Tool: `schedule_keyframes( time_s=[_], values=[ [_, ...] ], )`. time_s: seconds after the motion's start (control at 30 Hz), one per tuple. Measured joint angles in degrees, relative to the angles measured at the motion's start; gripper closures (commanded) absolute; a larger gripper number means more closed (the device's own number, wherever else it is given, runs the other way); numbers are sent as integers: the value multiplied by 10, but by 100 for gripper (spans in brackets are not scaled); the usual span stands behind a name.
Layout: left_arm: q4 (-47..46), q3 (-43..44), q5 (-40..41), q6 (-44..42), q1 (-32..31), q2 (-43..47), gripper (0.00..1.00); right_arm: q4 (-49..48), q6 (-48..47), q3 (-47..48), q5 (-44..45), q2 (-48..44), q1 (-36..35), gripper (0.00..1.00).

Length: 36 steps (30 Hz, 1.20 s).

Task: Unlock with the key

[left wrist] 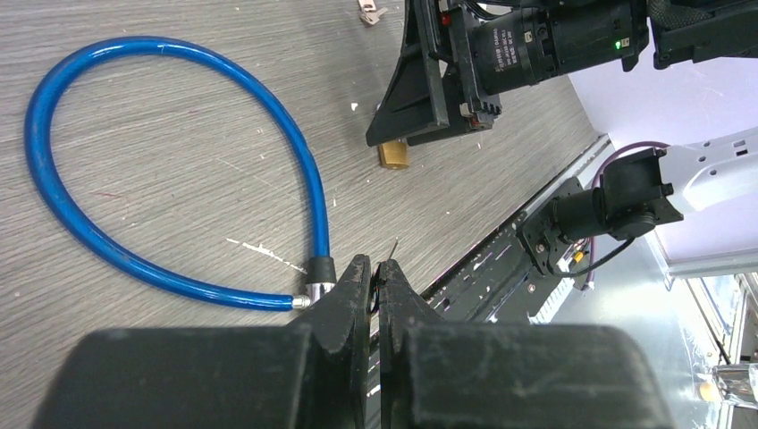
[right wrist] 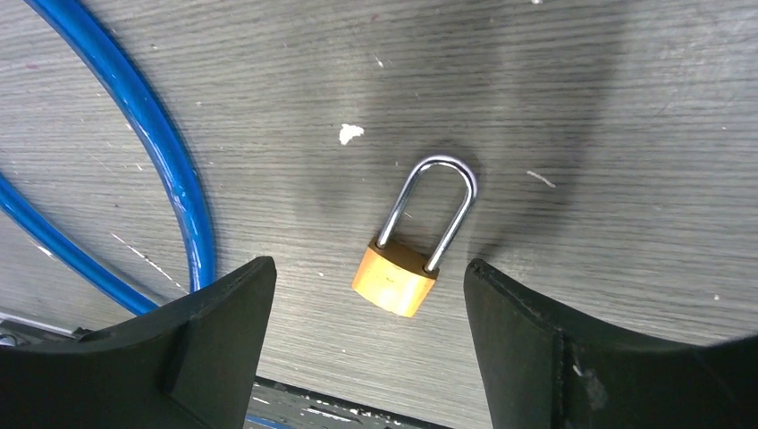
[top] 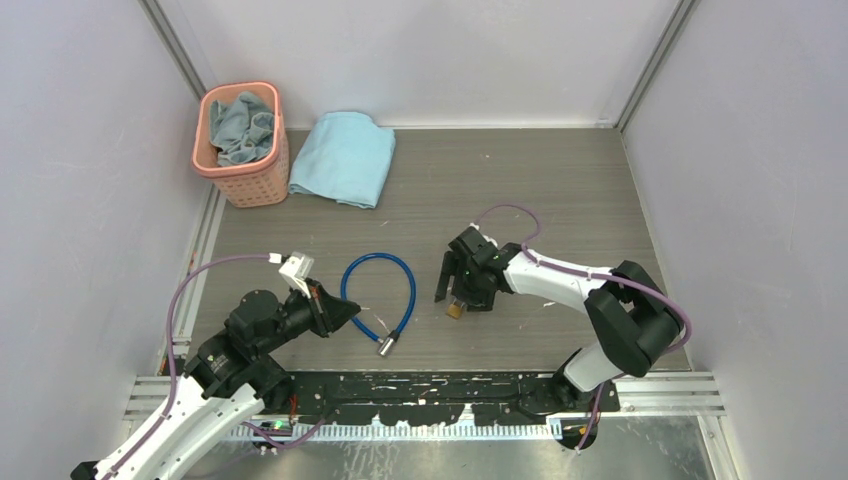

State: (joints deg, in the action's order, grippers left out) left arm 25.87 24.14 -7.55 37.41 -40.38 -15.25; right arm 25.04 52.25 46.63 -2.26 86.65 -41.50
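Observation:
A small brass padlock [right wrist: 393, 281] with a silver shackle lies flat on the grey table [top: 560, 200], also seen as the padlock [top: 455, 311] from above. My right gripper [right wrist: 368, 268] hangs just over it, open, one finger on each side of the body without touching it; from above the right gripper [top: 455, 295] covers most of the lock. My left gripper [left wrist: 377, 266] is shut, raised well above the table beside the blue cable's metal end [left wrist: 308, 290]. A thin silvery sliver, the key [left wrist: 393, 248] seen edge-on, sticks out between its tips. From above the left gripper [top: 350, 313] points right.
The blue cable [top: 380, 262] loops between the two arms. A pink basket [top: 262, 183] of cloths and a folded light-blue towel [top: 343, 158] sit at the back left. A small silvery scrap [left wrist: 368, 13] lies beyond the padlock. A black rail [top: 450, 385] runs along the near edge.

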Motion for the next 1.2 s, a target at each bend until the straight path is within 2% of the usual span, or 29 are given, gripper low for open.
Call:
schedule_keyframes(
  time_s=[0.33,0.4,0.5,0.7,0.93,1.2],
  values=[
    [0,-2,0,-1,0,-11,100,76,-14,30,20,4,-13,21],
    [-3,-5,0,-1,0,-16,100,89,-10,41,35,8,-23,25],
    [-7,-12,0,-1,0,-21,100,111,6,64,60,19,-38,33],
    [-8,-16,0,-2,0,-21,100,171,54,135,101,83,-59,34],
    [-7,-16,0,-2,0,-6,100,205,128,138,136,90,-87,37],
    [-7,-19,0,-1,0,2,100,200,150,134,137,101,-83,42]
  ],
)
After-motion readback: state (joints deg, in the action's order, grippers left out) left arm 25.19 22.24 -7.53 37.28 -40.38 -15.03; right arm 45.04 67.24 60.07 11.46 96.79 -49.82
